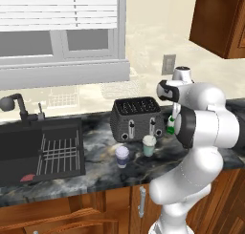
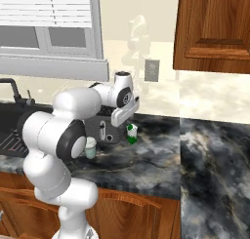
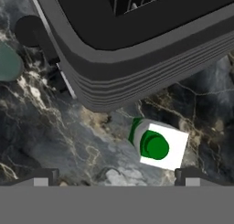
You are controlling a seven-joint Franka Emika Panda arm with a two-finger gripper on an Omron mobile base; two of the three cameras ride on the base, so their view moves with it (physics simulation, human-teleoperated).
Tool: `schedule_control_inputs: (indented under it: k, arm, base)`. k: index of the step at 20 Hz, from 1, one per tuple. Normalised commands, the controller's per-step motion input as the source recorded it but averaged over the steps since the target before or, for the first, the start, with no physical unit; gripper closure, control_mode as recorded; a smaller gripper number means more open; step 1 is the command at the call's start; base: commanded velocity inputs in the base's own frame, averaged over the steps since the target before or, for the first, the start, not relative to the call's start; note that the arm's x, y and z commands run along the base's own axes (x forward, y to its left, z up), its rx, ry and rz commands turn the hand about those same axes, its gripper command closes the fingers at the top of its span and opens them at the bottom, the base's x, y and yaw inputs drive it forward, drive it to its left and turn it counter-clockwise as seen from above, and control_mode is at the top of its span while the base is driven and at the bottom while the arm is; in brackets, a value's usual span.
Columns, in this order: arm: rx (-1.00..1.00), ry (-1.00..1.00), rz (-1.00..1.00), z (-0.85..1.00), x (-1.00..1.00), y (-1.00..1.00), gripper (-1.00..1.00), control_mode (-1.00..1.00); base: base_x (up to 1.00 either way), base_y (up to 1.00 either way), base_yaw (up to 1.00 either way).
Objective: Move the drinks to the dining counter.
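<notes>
The gripper (image 3: 114, 175) is released, its two fingertips (image 3: 43, 176) standing wide apart and holding nothing. It hangs above the counter (image 2: 146, 169), and the small green bottle (image 3: 157, 144) stands under it, nearer to one fingertip. The bottle is just beside a corner of the dark toaster (image 3: 137, 49). In the left base view, the pale green cup (image 1: 149, 145) and the purple cup (image 1: 122, 157) stand in front of the toaster, near each other. The black sink (image 1: 28, 152) is further left.
</notes>
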Motion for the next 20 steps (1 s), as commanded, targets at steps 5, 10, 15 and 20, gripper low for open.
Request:
schedule_control_inputs:
  k: [5, 10, 15, 20]
  arm:
    - [0.0, 0.0, 0.0, -0.06, 0.03, 0.0, -1.0, -1.0]
    - [0.0, 0.0, 0.0, -0.02, 0.02, 0.0, -1.0, -1.0]
    - [0.0, 0.0, 0.0, 0.0, 0.04, 0.0, -1.0, -1.0]
    - [0.0, 0.0, 0.0, 0.0, 0.07, -0.02, -1.0, -1.0]
  base:
    - [0.0, 0.0, 0.0]
    - [0.0, 0.0, 0.0]
    - [0.0, 0.0, 0.0]
    - [0.0, 0.0, 0.0]
